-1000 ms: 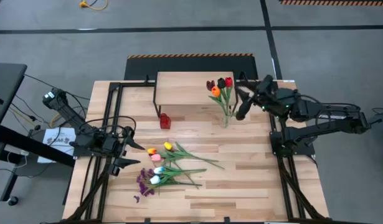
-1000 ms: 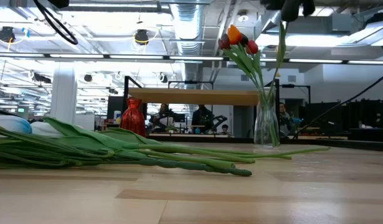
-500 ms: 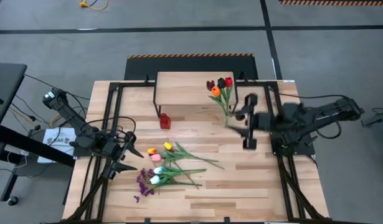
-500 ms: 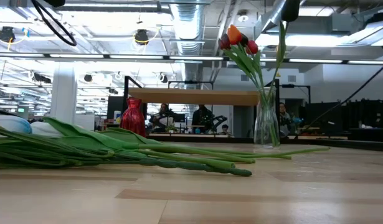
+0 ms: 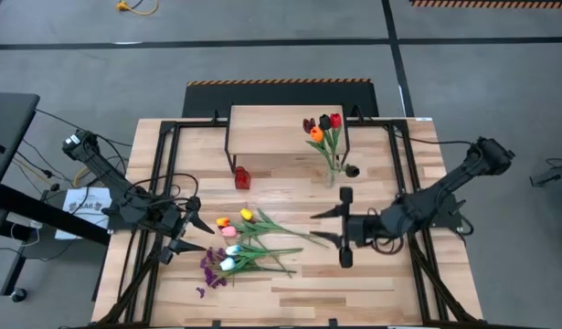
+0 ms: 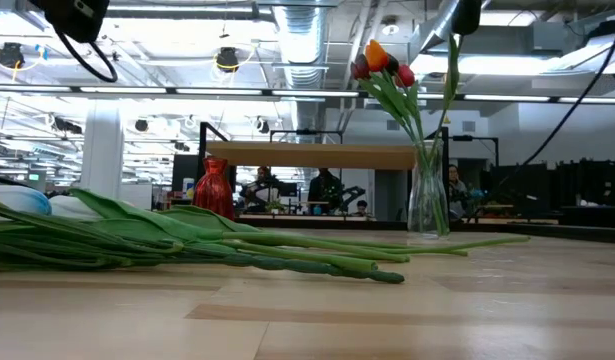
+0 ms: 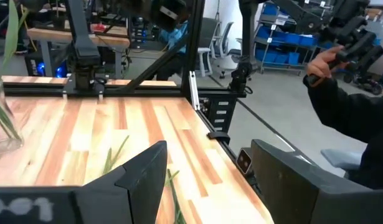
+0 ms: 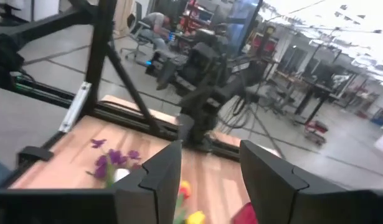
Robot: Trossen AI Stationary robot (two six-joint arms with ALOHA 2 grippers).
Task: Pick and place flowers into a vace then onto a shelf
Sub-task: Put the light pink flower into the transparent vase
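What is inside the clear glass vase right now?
The glass vase holds green stems of several tulips: orange, red and dark maroon. The stem ends at the bottom are blurred through the glass.

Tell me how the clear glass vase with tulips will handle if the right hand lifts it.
The glass vase looks narrow and tall, and its tulips rise well above the rim, so it is probably top-heavy and apt to tip. Smooth glass may be slippery and likely fragile, so a low grip seems safer.
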